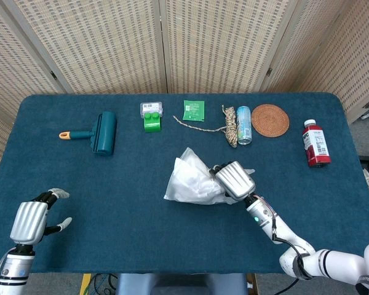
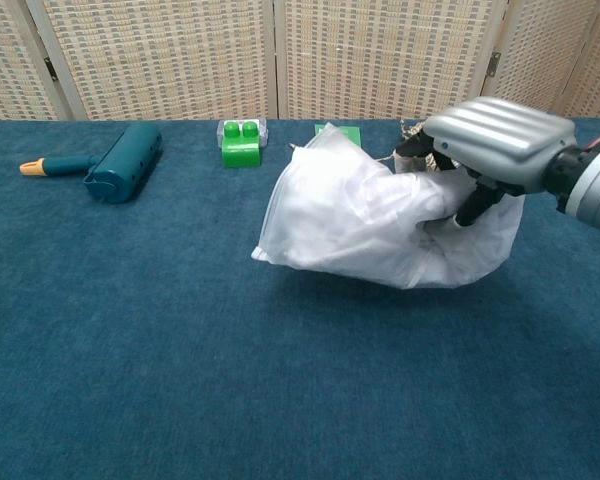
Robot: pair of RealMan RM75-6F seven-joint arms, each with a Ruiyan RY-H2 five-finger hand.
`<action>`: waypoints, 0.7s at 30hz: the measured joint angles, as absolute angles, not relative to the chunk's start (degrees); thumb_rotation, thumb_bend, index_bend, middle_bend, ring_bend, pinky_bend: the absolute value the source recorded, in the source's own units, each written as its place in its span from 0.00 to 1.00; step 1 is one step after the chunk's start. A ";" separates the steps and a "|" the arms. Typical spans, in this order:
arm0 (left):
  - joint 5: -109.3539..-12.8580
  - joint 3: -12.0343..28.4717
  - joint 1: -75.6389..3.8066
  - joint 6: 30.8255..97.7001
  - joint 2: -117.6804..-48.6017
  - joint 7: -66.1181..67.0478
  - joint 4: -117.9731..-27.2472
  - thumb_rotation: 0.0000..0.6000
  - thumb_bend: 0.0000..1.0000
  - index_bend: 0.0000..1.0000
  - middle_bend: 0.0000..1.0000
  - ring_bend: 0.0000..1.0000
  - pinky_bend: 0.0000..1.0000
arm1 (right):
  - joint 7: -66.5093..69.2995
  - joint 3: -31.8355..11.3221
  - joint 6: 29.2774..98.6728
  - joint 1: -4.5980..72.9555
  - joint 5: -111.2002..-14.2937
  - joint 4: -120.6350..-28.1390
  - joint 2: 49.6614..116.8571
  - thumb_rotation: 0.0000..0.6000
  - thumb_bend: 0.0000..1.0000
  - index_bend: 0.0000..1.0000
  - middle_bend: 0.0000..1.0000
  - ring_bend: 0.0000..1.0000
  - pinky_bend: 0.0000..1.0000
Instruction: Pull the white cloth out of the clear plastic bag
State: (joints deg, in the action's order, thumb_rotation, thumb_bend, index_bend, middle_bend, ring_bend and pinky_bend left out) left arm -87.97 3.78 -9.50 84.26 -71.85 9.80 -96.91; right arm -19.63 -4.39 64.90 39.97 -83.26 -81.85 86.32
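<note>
The clear plastic bag (image 1: 192,178) (image 2: 360,225) with the white cloth inside hangs above the blue table, lifted clear of the surface. My right hand (image 1: 235,180) (image 2: 490,150) grips the bag at its right end, fingers curled into the plastic. The cloth shows only as a white mass through the bag. My left hand (image 1: 29,220) hovers at the near left corner of the table, empty, fingers apart; the chest view does not show it.
Along the far side lie a teal lint roller (image 1: 101,131), a green block (image 1: 151,118), a green packet (image 1: 194,110), a rope bundle (image 1: 229,127), a can (image 1: 243,125), a woven coaster (image 1: 270,119) and a red bottle (image 1: 315,142).
</note>
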 measured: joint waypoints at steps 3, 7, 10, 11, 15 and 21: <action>-88.43 4.44 -10.40 83.99 -71.64 10.57 -97.91 1.00 0.05 0.37 0.36 0.43 0.63 | -17.95 -4.32 67.54 39.68 -86.54 -80.20 86.02 1.00 0.63 0.55 0.66 0.63 0.71; -89.19 5.46 -11.83 83.54 -71.50 11.28 -99.18 1.00 0.05 0.31 0.37 0.43 0.63 | -14.85 -4.24 71.22 39.44 -90.78 -77.12 86.19 1.00 0.63 0.55 0.66 0.63 0.71; -89.76 6.32 -12.93 83.31 -71.53 11.46 -99.84 1.00 0.05 0.25 0.39 0.45 0.64 | -12.26 -4.14 73.84 39.39 -93.60 -74.23 86.85 1.00 0.63 0.55 0.66 0.63 0.71; -89.93 6.58 -13.26 83.24 -71.55 11.43 -100.01 1.00 0.05 0.24 0.40 0.45 0.64 | -11.40 -4.11 74.61 39.40 -94.38 -73.30 87.11 1.00 0.63 0.55 0.66 0.63 0.71; -90.97 7.82 -14.81 83.15 -71.74 10.66 -100.27 1.00 0.05 0.22 0.45 0.49 0.67 | -7.62 -3.97 77.79 39.53 -97.44 -69.19 88.37 1.00 0.63 0.55 0.66 0.63 0.71; -92.37 9.32 -17.50 82.43 -72.28 9.82 -100.05 1.00 0.05 0.22 0.52 0.54 0.72 | -2.06 -3.99 82.47 39.92 -100.76 -63.78 90.18 1.00 0.63 0.55 0.66 0.63 0.71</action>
